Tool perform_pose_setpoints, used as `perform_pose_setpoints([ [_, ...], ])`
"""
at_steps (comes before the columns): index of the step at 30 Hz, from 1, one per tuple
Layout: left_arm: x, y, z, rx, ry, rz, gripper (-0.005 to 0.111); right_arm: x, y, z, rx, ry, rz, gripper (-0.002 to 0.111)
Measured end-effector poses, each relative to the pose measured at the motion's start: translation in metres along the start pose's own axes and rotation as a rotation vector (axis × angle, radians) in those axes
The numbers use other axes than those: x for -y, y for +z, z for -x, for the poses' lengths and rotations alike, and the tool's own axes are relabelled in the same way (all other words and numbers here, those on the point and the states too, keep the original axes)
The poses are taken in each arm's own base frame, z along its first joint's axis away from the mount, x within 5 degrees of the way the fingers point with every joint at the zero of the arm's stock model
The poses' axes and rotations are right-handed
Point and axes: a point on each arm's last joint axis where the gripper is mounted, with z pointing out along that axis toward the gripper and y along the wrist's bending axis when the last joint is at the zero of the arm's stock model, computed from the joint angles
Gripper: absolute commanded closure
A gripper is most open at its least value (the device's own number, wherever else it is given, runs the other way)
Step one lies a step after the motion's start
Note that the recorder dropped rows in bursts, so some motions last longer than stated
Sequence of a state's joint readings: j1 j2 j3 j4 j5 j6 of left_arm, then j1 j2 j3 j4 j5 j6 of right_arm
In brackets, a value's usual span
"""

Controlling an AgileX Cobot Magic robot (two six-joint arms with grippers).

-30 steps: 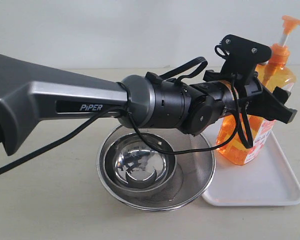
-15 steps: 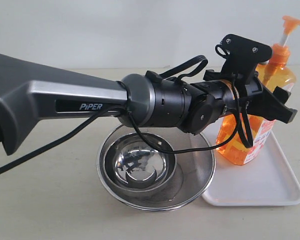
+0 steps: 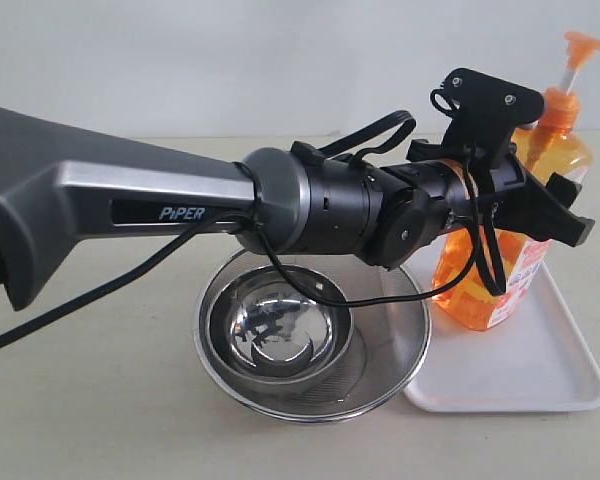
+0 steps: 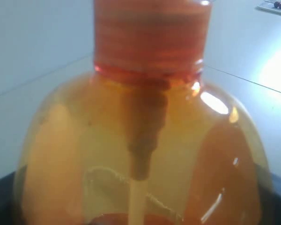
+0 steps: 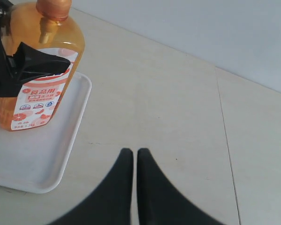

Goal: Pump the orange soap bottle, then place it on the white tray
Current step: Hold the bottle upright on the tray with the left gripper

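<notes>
Exterior view, left to right: left arm point(image 3: 130, 200) comes in from 9 o'clock and spans the frame above the bench point(image 3: 80, 400). Under its wrist, at 6 o'clock, sits a round mesh strainer point(image 3: 405, 345) with a steel bowl point(image 3: 280, 335) inside it. Next, the white tray point(image 3: 520, 385) lies just beside the strainer at its 3 o'clock. The strainer rim overlaps the tray edge in view; can't tell if they touch. On the tray, at its 11 o'clock corner, the orange soap bottle point(image 3: 470, 295) stands upright, base flat. Its pump head point(image 3: 585, 45) is up on the stem, spout toward 3 o'clock. The left end effector point(image 3: 560, 215) is clamped across the bottle's body at label height: one finger lies on the left side, the other is on the right side of the bottle.

Left wrist view: bottle shoulder and neck fill the frame, dip tube point(image 4: 139, 154) visible through the plastic, dark finger edges on both sides of the bottle.

Right wrist view: right end effector point(image 5: 131, 152) has its fingers pressed together, only a thin slit between them. It hangs over the bench, well apart from tray and bottle.
</notes>
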State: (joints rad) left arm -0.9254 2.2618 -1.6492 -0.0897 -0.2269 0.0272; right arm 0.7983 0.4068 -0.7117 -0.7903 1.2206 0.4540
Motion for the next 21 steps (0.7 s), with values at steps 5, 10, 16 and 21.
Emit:
perform_pose_setpoints([
  [5, 0.0, 0.0, 0.0004, 0.004, 0.0, 0.0, 0.096, 0.0, 0.0, 0.0, 0.0, 0.0, 0.0, 0.108],
  [10, 0.0, 0.0, 0.0004, 0.004, 0.0, 0.0, 0.095, 0.0, 0.0, -0.0001, -0.001, 0.0, 0.0, 0.108],
  [16, 0.0, 0.0, 0.0004, 0.004, 0.0, 0.0, 0.053, 0.0, 0.0, -0.0001, -0.001, 0.0, 0.0, 0.108],
  [21, 0.0, 0.0, 0.0004, 0.004, 0.0, 0.0, 0.02, 0.0, 0.0, -0.0001, -0.001, 0.0, 0.0, 0.108],
])
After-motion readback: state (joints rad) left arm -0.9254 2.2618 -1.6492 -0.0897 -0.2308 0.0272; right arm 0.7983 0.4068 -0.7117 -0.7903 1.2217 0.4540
